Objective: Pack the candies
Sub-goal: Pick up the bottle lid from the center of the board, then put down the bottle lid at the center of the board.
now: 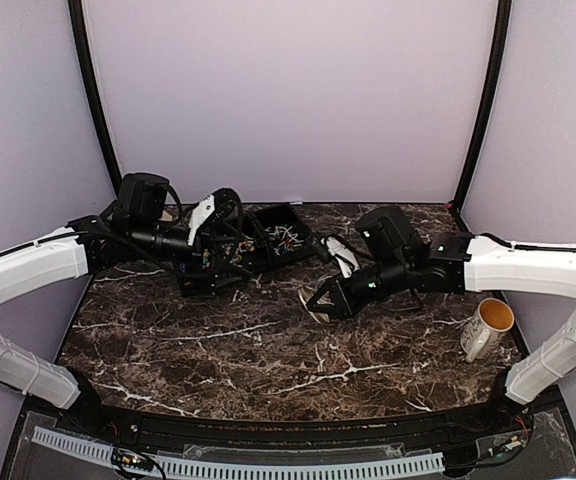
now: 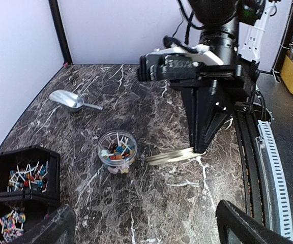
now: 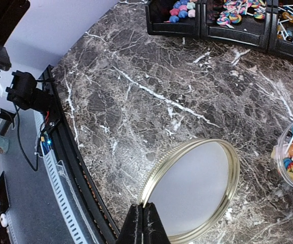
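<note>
Two claws are in play and only one is busy. The right claw [image 3: 143, 218] is pinched fully shut on the rim of the round metal lid [image 3: 192, 190], which hangs well above the counter [image 1: 218, 350] just beside the clear jar [image 2: 135, 145]. The left claw [image 2: 146, 231] is spread as wide as it goes, holding nothing, near the black bins [image 3: 177, 26]. Candies [image 2: 116, 151] fill the jar close to its top, their sticks poking up, and more lie sorted in the bins, so the step in hand looks to be capping the jar. To do that well, the right arm should first level the lid, centre it over the mouth and lower it straight. A pinch on one edge lets the far side droop, so a tilted lid could catch a stick or nudge the light jar sideways. The idle left claw could steady the jar's wall if it slides. Any stick standing above the rim may keep the lid from seating, which the pictures do not settle. Counted: one jar, one lid, one metal scoop [image 2: 67, 100] lying well apart from the jar, one mug [image 1: 480, 340] by the right arm, three bin compartments in the right wrist view, and candies too many to count.
</note>
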Robot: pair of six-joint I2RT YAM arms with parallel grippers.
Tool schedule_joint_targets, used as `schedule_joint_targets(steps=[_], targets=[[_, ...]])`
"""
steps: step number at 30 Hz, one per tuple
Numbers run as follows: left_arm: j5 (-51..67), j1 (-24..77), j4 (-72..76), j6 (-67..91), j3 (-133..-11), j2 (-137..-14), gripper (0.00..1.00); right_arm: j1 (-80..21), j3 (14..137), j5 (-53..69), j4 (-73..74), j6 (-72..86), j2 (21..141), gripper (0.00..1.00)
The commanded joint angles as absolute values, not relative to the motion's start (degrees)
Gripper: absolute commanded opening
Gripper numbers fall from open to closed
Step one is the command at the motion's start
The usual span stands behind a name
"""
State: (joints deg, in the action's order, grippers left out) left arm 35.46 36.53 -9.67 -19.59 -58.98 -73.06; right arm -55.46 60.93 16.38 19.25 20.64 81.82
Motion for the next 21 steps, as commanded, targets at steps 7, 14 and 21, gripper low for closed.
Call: schedule_joint_targets(steps=[7, 14, 21], targets=[[44.0, 36.2, 2.2, -18.1, -58.4, -77.1, 0.97, -50.9, 54.2, 32.7, -3.2, 29.5, 83.9, 0.02], [35.5, 36.3, 13.6, -5.3, -51.9, -74.0, 0.97, -50.2, 54.3, 40.9, -15.6, 38.6, 94.1, 0.02], [28.6, 36.8, 9.0, -2.1, -49.9, -70.6, 0.96, -50.1, 58.3, 51.0, -25.4, 46.6, 105.4, 0.02]])
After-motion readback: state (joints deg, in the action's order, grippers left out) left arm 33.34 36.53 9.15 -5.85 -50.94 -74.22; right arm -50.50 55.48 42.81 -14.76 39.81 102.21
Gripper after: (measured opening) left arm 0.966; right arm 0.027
